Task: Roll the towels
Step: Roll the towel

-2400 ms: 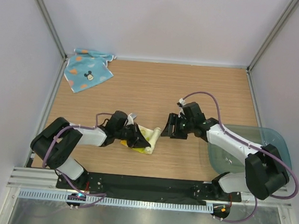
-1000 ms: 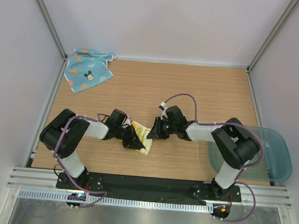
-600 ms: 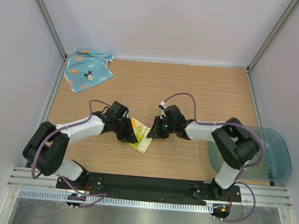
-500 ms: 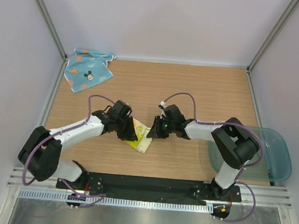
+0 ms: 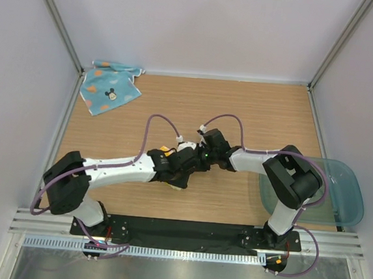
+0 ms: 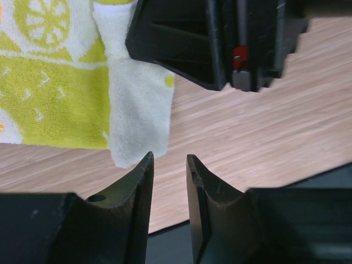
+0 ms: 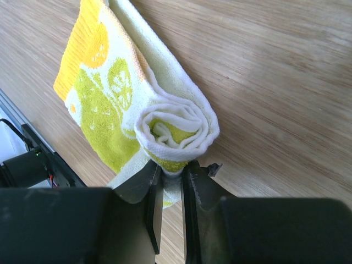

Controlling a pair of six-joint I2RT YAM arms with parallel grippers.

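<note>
**Item 1, yellow towel** (image 7: 104, 93): lay on the tabletop (image 5: 260, 113) between the 2 claws, partly rolled. 1 end was wound into a tight coil right at the right claw's tips, and the rest spread flat beyond them.

**Item 2, right claw** (image 7: 170, 173): nearly closed, pinching a fold of cloth beneath the coil.

**Item 3, left claw** (image 6: 168, 160): a narrow gap stood between the jaws with bare wood showing through, and nothing was held. The towel's pale corner sat just beyond its left finger, not touching as far as I could tell.

**Item 4, blue towel** (image 5: 110, 88): flat and unrolled, well apart from both claws, far beyond the left claw.

**Step in hand, as I judged it:** rolling towel 1 of 2, roughly half wound.

**Next move, as it seemed to me:** the left claw needed to settle on the loose corner and steady it. The right claw then had to wind the coil on along the flat part. A slack pinch looked likely to let the coil spring open.
</note>
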